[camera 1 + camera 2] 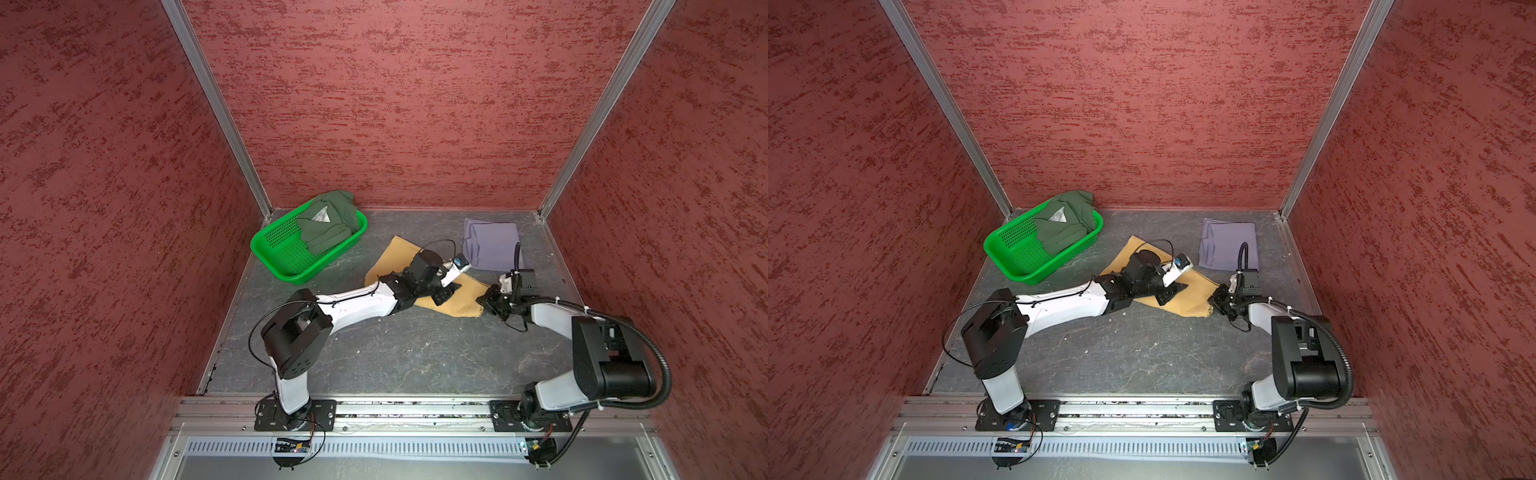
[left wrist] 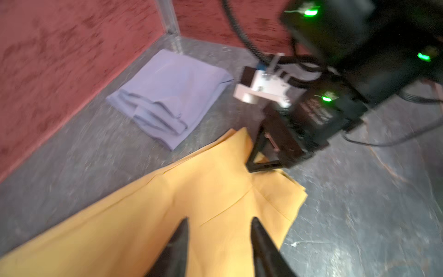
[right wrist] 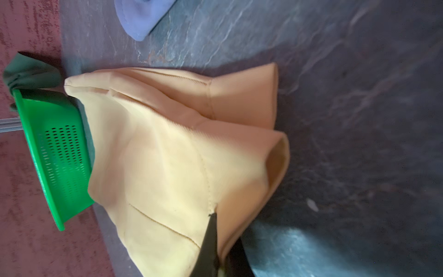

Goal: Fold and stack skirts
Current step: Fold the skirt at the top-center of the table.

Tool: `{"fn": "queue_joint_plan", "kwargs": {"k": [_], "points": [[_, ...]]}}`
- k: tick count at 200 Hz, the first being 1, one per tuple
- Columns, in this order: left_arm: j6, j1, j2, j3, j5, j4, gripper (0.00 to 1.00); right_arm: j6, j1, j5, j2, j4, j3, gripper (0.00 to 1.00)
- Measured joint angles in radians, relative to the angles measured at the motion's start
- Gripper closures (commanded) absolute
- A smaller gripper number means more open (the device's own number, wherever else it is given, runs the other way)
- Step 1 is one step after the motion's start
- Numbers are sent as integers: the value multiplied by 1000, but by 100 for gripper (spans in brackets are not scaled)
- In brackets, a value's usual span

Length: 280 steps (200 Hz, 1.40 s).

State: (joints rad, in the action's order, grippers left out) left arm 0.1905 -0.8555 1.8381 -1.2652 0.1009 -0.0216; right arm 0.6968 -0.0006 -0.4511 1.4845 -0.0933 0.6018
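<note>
Mustard skirt (image 3: 167, 156) pinched in right hand (image 3: 221, 236); overhead unclear.

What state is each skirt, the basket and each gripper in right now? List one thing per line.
lavender-grey skirt: folded, flat on the table.
mustard-yellow skirt: laid out on the table, one corner pinched.
basket: upright, partly filled.
dark green skirt: crumpled in the basket, draped over its rim.
left gripper: open, over the mustard-yellow skirt.
right gripper: shut on the mustard-yellow skirt's corner.
</note>
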Motion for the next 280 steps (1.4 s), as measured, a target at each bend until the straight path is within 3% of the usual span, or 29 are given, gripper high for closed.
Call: {"fn": "queue_joint_plan", "kwargs": {"k": [26,56,113,164,230,280], "points": [[-105,33,97,-8,-35,13,91,-34,17,50,-7,-48,9,100],[-161,-28,197,-6,-86,33,100,-60,43,99,-26,-96,28,100],[-217,-104,275,-52,-138,56,100,-108,63,172,-115,-218,97,100],[-299,-94,259,-30,-124,49,100,-195,92,268,-134,-358,212,100],[-362,71,97,122,-121,59,100,-309,92,457,-95,-485,341,100],[-359,101,67,222,-175,59,100,-374,92,546,-57,-553,444,100]]}}
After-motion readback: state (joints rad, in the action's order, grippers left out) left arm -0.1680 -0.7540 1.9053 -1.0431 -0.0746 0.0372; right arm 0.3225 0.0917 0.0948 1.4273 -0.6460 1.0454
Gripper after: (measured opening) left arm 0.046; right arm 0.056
